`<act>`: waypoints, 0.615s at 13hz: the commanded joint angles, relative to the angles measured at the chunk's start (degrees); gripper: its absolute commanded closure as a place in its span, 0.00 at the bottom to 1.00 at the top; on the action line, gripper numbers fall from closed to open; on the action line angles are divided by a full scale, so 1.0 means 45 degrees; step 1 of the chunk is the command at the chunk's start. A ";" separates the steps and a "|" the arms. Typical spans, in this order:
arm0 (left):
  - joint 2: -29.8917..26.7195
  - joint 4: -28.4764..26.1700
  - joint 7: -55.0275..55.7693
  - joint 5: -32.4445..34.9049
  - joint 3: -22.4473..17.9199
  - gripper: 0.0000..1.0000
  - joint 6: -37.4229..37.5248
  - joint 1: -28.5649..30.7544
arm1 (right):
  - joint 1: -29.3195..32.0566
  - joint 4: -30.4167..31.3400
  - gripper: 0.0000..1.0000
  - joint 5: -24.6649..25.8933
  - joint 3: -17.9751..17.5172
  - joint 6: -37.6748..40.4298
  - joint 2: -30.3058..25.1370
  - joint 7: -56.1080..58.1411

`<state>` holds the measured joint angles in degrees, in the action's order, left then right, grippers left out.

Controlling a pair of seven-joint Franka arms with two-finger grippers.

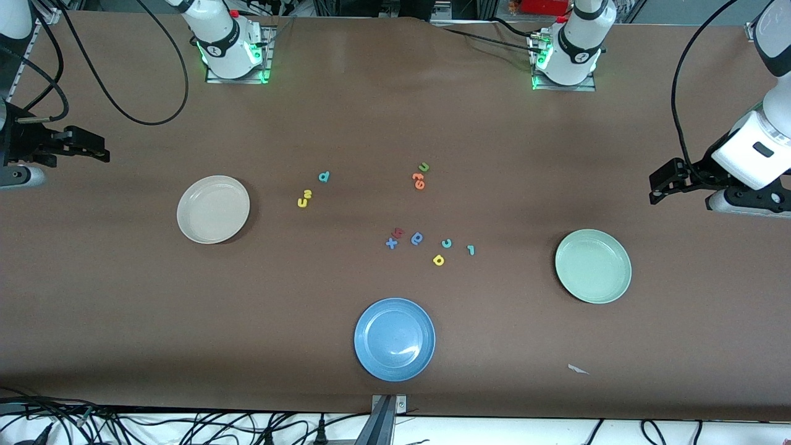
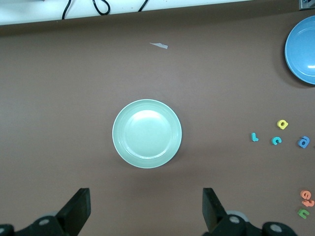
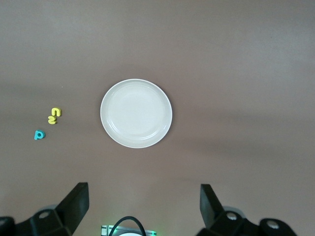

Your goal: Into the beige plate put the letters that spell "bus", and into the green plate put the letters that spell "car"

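Observation:
The beige plate [image 1: 213,209] [image 3: 136,113] lies toward the right arm's end. Beside it are the teal b [image 1: 324,177] [image 3: 39,134], yellow s [image 1: 307,194] [image 3: 52,119] and yellow u [image 1: 302,202] [image 3: 57,112]. The green plate [image 1: 593,266] [image 2: 146,133] lies toward the left arm's end. Between the plates sit the teal c [image 1: 446,243] [image 2: 276,141], teal r [image 1: 470,250] [image 2: 254,137] and yellow a [image 1: 439,260] [image 2: 282,124]. My right gripper [image 1: 99,148] [image 3: 142,209] hangs open and empty high above the table near the beige plate. My left gripper [image 1: 655,187] [image 2: 146,211] hangs open and empty near the green plate.
A blue plate [image 1: 394,339] [image 2: 302,49] sits nearest the front camera. A blue round letter [image 1: 417,238], blue x [image 1: 391,243] and red letter [image 1: 398,232] lie beside the c. A green u [image 1: 423,167] and orange letters [image 1: 418,180] lie farther from the camera. A paper scrap [image 1: 578,369] lies near the front edge.

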<state>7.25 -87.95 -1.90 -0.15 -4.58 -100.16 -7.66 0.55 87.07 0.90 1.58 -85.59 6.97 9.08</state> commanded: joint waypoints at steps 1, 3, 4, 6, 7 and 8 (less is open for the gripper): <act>0.0127 0.0365 -0.0203 0.0325 -0.0036 0.00 0.0208 -0.0037 | -0.0025 -0.0227 0.00 0.0093 0.0019 0.0250 0.0093 0.0053; 0.0108 0.0365 -0.0203 0.0325 -0.0036 0.00 0.0208 -0.0056 | -0.0044 -0.0208 0.00 0.0093 0.0019 0.0173 0.0132 0.0033; 0.0108 0.0365 -0.0203 0.0306 -0.0036 0.00 0.0208 -0.0037 | -0.0044 -0.0207 0.00 0.0055 0.0019 0.0095 0.0248 0.0014; 0.0108 0.0365 -0.0203 0.0306 -0.0036 0.00 0.0208 -0.0037 | -0.0044 -0.0207 0.00 0.0015 0.0019 -0.0042 0.0308 0.0014; 0.0108 0.0365 -0.0203 0.0325 -0.0036 0.00 0.0208 -0.0056 | -0.0064 -0.0207 0.00 0.0035 0.0019 -0.0081 0.0366 -0.0025; 0.0108 0.0365 -0.0203 0.0325 -0.0036 0.00 0.0208 -0.0037 | -0.0064 -0.0207 0.00 0.0035 0.0000 -0.0140 0.0482 -0.0025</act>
<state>7.25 -87.95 -1.90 -0.15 -4.58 -100.17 -7.66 0.53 87.07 0.89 1.58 -86.07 8.21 9.08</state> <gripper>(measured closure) 0.000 0.000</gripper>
